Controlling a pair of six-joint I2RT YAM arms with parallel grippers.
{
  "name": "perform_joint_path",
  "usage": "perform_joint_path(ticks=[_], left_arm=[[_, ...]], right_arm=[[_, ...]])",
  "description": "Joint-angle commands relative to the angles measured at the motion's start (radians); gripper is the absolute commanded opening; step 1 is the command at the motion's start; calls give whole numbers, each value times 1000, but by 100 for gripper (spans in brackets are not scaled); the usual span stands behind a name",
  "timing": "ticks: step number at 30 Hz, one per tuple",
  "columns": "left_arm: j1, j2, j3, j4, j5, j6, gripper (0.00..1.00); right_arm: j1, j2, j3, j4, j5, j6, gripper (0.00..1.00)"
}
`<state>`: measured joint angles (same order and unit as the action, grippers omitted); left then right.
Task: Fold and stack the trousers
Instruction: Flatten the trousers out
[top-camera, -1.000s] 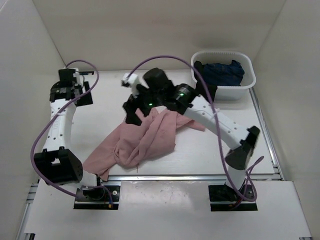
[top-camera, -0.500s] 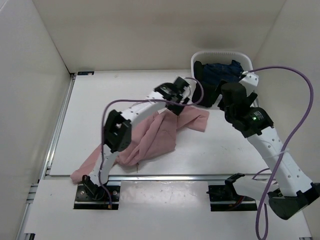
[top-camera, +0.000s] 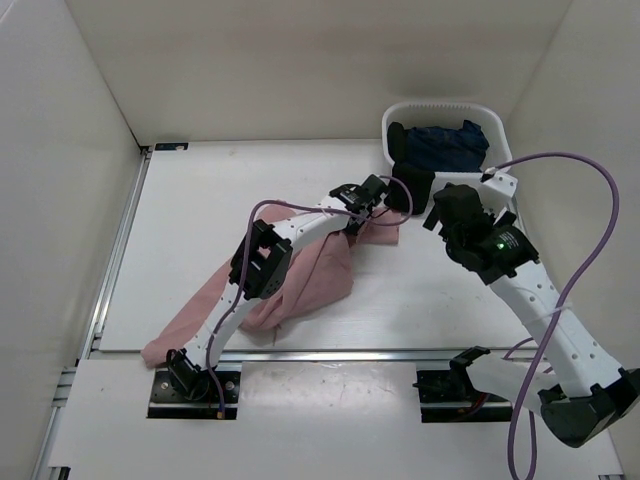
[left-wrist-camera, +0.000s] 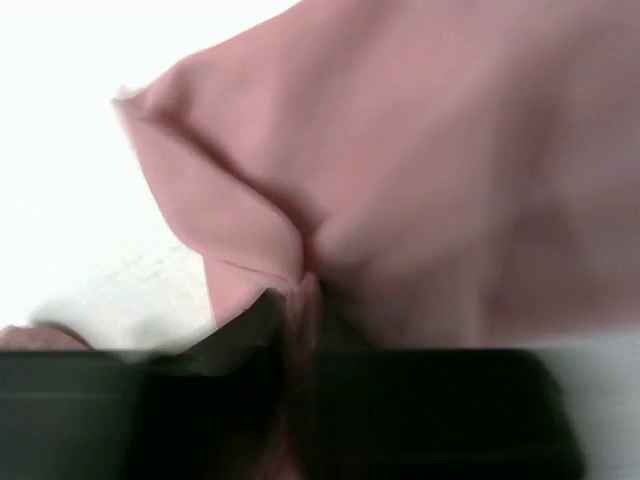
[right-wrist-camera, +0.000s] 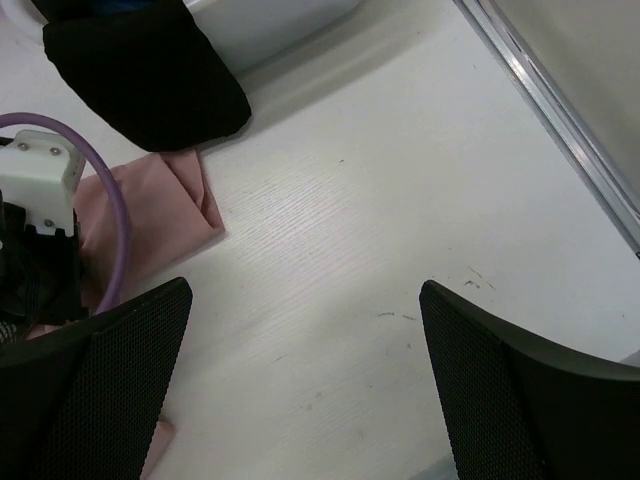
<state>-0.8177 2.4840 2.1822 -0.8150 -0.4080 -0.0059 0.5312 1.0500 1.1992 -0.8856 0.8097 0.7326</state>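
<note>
The left gripper (left-wrist-camera: 300, 310) has its fingers drawn close together, pinched on a raised ridge of the trousers (left-wrist-camera: 420, 180), though the wrist view is blurred. The cloth puckers where it runs in between them. That grip is in from the trousers' right end, near the white basket (top-camera: 445, 104), with the left arm stretched out over the pink heap.

The right gripper (right-wrist-camera: 305, 380) hangs with its fingers spread wide, holding nothing, with bare table (right-wrist-camera: 400, 200) under it, just beside the basket.

The trousers (top-camera: 310, 275) lie crumpled across the middle of the table, with one end trailing to the near left edge. Dark garments (top-camera: 445, 145) fill the basket, and a black piece (right-wrist-camera: 150, 85) droops over its side.
</note>
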Motion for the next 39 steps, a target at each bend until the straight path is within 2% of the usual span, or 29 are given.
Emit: perform_joint_path(ticks=[1,7,9,10,11,13,14,16,17,20,21,24,30,37,39], left_arm=[[-5,-46,-22,11,-34,6,15],[-15,-299,56,11,-159,6,14],[14,-449,70,23,-215,6,14],[31,-503,58,39,-224,6,14],[78,-607,44,39,-242,6,14],[133,-707,-37,39,-252,6,14],[187,-815,-153,39,-264,6,14],[236,-917,-286,27,-264,6,14],[299,-960,-339,2,-243,6,14],[438,-1098,-514,-81,-77,6,14],[527,-1163,-562,-90,-14,6,14],[618,-1278,-793,-99,43,6,14],[754,-1411,-1021,-108,110,6,14],[847,-1487,-1121,-118,129,6,14],[882,-1496,-1130,-118,107,6,14]], right_arm=[[3,-24,-12,20,32,33,99],[3,39,-35,99,-118,-44,99],[3,103,-26,126,-185,-71,98],[3,126,-12,137,-267,-87,98],[3,169,-12,151,-315,-123,98],[3,227,-1,201,-409,-168,98],[3,246,-1,230,-491,-168,98],[3,300,8,266,-570,-179,98],[3,317,8,289,-608,-188,98],[3,399,37,375,-772,-211,98],[3,425,74,390,-808,-211,98],[3,557,158,439,-897,-188,98],[3,802,344,439,-997,-43,98],[62,1136,670,196,-1075,1,96],[62,1189,688,162,-1099,24,93]])
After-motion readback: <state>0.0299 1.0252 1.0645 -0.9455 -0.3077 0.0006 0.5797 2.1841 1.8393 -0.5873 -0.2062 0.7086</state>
